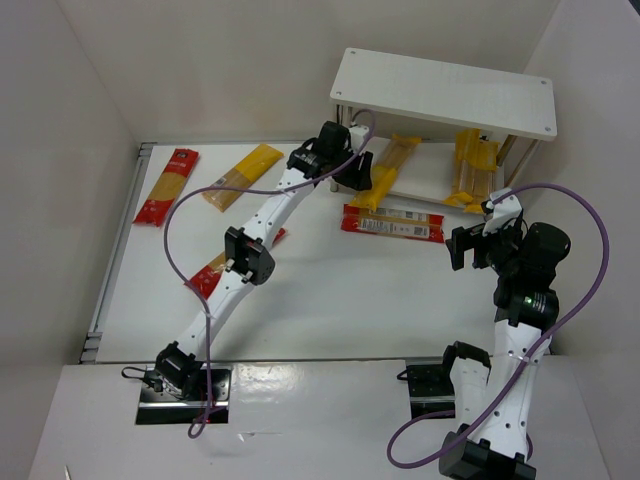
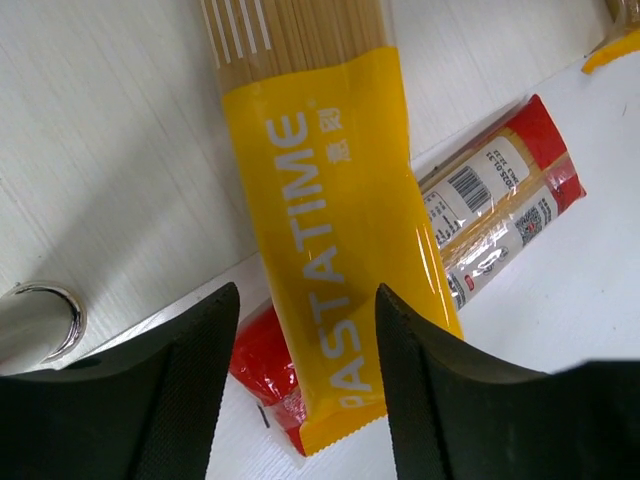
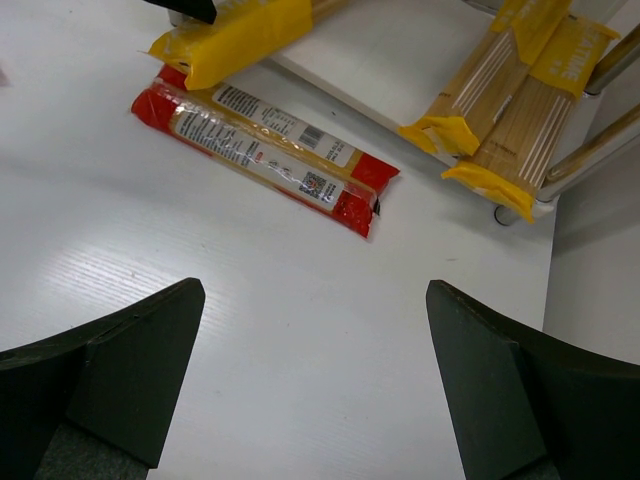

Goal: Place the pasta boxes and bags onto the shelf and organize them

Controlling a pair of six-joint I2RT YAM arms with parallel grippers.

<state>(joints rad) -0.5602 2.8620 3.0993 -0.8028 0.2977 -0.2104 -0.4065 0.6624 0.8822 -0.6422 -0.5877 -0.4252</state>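
Note:
The white shelf (image 1: 445, 95) stands at the back right. Two yellow pasta packs (image 1: 475, 165) lie on its lower tier (image 3: 390, 60). A third yellow pack (image 2: 330, 200) lies slanted off that tier's front edge, its near end resting over the end of a red pack (image 2: 500, 200) on the table. My left gripper (image 2: 308, 300) hovers over that near end, open, with one finger over the pack and a gap on the other side. My right gripper (image 3: 315, 300) is wide open above bare table, right of the red pack (image 3: 265, 150).
More packs lie on the table at the left: a red one (image 1: 167, 185), a yellow one (image 1: 242, 177), and a red one (image 1: 210, 272) partly under my left arm. A metal shelf leg (image 2: 35, 320) stands close to my left fingers. White walls enclose the table.

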